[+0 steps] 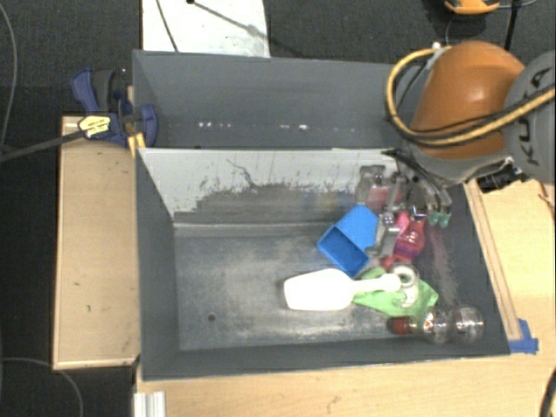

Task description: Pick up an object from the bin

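Note:
My gripper (395, 220) hangs over the right side of the bin, fingers pointing down, just right of a blue box (348, 238) that lies tilted there. A pink, magenta-coloured object (410, 238) lies directly under and beside the fingertips. Below them a green object with a white ring (401, 288) rests on the bin floor. A white scoop-shaped piece (320, 291) lies to the left of the green one. I cannot make out anything between the fingers.
A clear bottle-like piece with a red part (439, 325) lies at the bin's front right corner. The left half of the bin floor is bare metal. The arm with its orange cover and cables looms over the right rim.

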`<state>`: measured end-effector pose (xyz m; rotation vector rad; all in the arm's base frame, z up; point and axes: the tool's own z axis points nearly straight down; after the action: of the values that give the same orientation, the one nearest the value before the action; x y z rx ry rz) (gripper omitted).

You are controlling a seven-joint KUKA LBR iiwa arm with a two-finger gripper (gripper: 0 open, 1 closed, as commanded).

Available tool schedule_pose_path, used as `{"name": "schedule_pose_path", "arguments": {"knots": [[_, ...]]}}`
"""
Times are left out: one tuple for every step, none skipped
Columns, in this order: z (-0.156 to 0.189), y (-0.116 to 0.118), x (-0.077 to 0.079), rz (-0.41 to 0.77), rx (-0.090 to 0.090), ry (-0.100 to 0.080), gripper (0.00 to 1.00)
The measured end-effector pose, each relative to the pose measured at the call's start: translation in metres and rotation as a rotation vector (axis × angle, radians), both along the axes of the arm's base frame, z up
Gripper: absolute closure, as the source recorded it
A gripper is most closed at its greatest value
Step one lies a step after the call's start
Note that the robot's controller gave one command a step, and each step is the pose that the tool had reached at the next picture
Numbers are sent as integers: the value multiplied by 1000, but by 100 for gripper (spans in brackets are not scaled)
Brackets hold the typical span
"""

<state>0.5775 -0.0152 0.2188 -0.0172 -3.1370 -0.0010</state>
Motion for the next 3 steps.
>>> {"name": "schedule_pose_path", "arguments": {"knots": [[5,0,1,0,0,-9,0],[-41,39,-68,152,0,-8,0],[-59,56,-82,253,1,-7,0]]}}
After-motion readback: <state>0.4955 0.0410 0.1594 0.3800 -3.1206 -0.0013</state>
